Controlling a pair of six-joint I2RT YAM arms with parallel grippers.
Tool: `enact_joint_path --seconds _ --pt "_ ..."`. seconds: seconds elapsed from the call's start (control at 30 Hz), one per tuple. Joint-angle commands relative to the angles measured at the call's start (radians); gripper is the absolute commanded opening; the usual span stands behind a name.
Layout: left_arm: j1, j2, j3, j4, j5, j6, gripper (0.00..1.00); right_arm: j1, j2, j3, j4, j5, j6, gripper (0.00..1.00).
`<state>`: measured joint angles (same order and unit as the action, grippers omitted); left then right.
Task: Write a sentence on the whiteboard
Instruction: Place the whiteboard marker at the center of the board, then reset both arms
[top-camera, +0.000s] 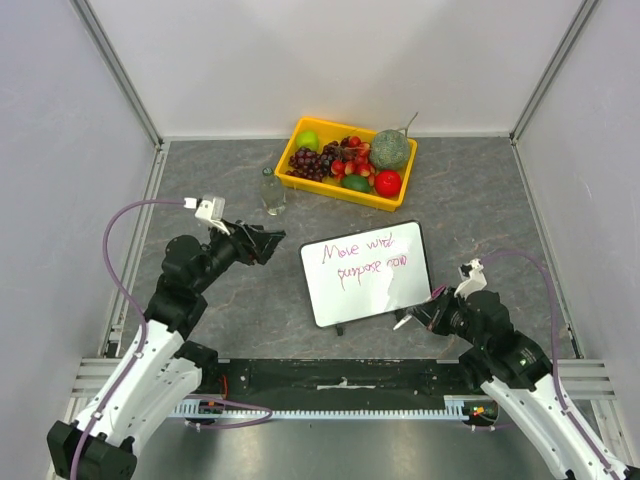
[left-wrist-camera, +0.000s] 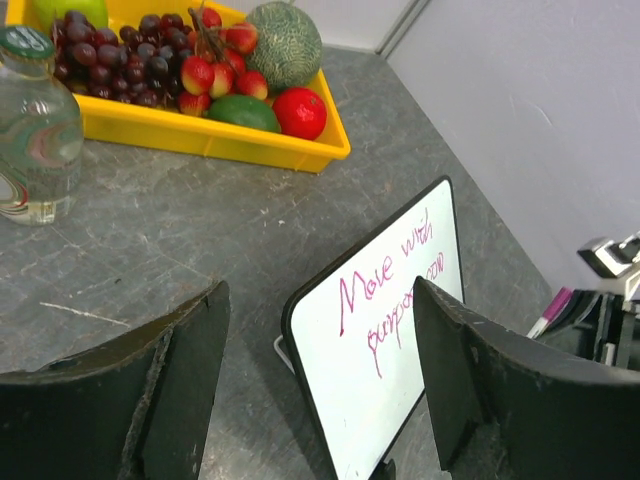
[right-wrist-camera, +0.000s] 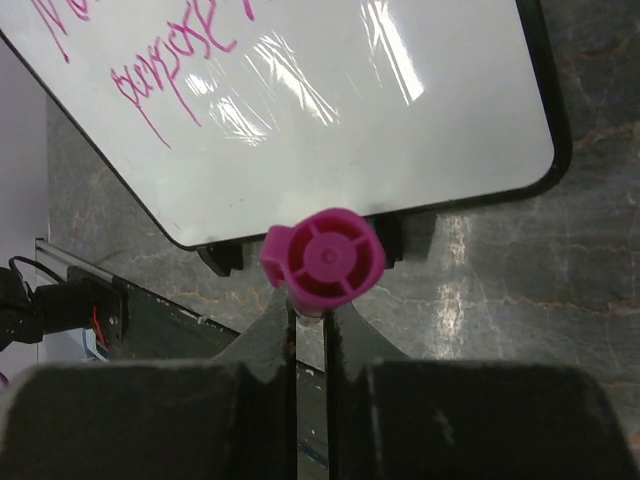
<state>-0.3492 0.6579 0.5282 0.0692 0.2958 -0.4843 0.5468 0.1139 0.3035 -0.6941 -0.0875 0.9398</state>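
Whiteboard (top-camera: 385, 295) now: a small, rectangular, glossy white panel with a thin black rim and rounded corners. It is found right of the counter's centre, nearer the near edge than the far one, and is propped on small black feet. A thin magenta handwritten sentence (top-camera: 362, 258) is carried on its far half in two cursive lines, apparently "Move with purpose now".

From the left, the black left gripper (top-camera: 268, 240) is held just off the whiteboard's left edge with its fingers spread wide and nothing between them. Further toward the far edge, a clear glass bottle (top-camera: 272, 192) is stood upright beside a yellow plastic tray (top-camera: 330, 190). The tray is loaded with dark grapes, a netted green melon and a shiny red fruit. Everything is set on a grey, stone-patterned counter (top-camera: 210, 310), matte and faintly veined.

On the right, near the whiteboard's near right corner, a round magenta plastic marker (right-wrist-camera: 323, 262) is pinched in the right gripper (top-camera: 422, 312), whose fingers are closed tight on the barrel. The tip is held just beside the board's near rim; whether contact is being made cannot be told.

The lettering is judged complete, so the step is taken to be clearing the pen. This would best be done by lifting away from the board rather than across it, since fresh ink on such a slick surface is easily smeared. A board on small feet is also readily nudged on smooth stone.
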Motion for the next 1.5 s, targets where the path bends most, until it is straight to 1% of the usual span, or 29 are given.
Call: enact_joint_path --seconds 0.0,0.03,0.1,0.23,0.3,0.33,0.43,0.5,0.67,0.73,0.83,0.9,1.07,1.13,1.3,1.47 --pt "0.001 -0.006 0.072 -0.048 -0.043 0.004 0.79 -0.001 0.016 -0.004 -0.070 -0.046 0.031 0.13" --pt "0.001 -0.009 0.073 -0.049 -0.047 0.004 0.79 -0.001 0.023 -0.004 -0.074 -0.052 0.030 0.15" --pt "0.001 -0.014 0.075 -0.058 -0.056 0.010 0.79 -0.001 0.032 -0.003 -0.088 -0.052 0.030 0.24" --pt "-0.001 -0.018 0.078 -0.063 -0.053 0.023 0.78 -0.001 0.021 0.020 -0.131 -0.005 0.036 0.54" --pt "-0.001 -0.014 0.079 -0.087 -0.049 0.021 0.78 -0.001 0.009 0.035 -0.131 0.021 0.039 0.73" --pt "-0.001 -0.014 0.078 -0.089 -0.044 0.021 0.78 -0.001 0.004 0.043 -0.130 0.032 0.036 0.79" --pt "0.001 -0.006 0.087 -0.095 -0.029 0.012 0.79 -0.002 0.015 0.059 -0.101 0.061 0.021 0.92" --pt "-0.001 0.000 0.095 -0.104 -0.021 0.012 0.80 -0.001 0.035 0.069 -0.084 0.065 0.005 0.98" --pt "0.001 0.031 0.122 -0.134 0.005 0.015 0.81 -0.002 0.104 0.100 0.020 0.080 -0.061 0.98" --pt "-0.001 0.048 0.138 -0.157 0.022 0.033 0.81 0.001 0.150 0.121 0.060 0.081 -0.096 0.98" --pt "0.001 0.083 0.168 -0.210 0.035 0.058 0.81 -0.001 0.229 0.166 0.123 0.135 -0.160 0.98" --pt "0.000 0.095 0.180 -0.245 0.036 0.070 0.81 -0.002 0.291 0.167 0.198 0.131 -0.189 0.98" --pt "0.001 0.129 0.208 -0.336 -0.017 0.072 0.83 -0.001 0.450 0.262 0.274 0.245 -0.297 0.98" --pt "0.000 0.157 0.217 -0.361 -0.033 0.067 0.83 -0.001 0.490 0.290 0.318 0.293 -0.343 0.98" --pt "0.001 0.244 0.228 -0.390 -0.041 0.047 0.83 -0.001 0.559 0.330 0.438 0.393 -0.412 0.98" --pt "0.000 0.307 0.222 -0.384 -0.098 0.036 0.83 -0.002 0.618 0.353 0.513 0.452 -0.530 0.98"
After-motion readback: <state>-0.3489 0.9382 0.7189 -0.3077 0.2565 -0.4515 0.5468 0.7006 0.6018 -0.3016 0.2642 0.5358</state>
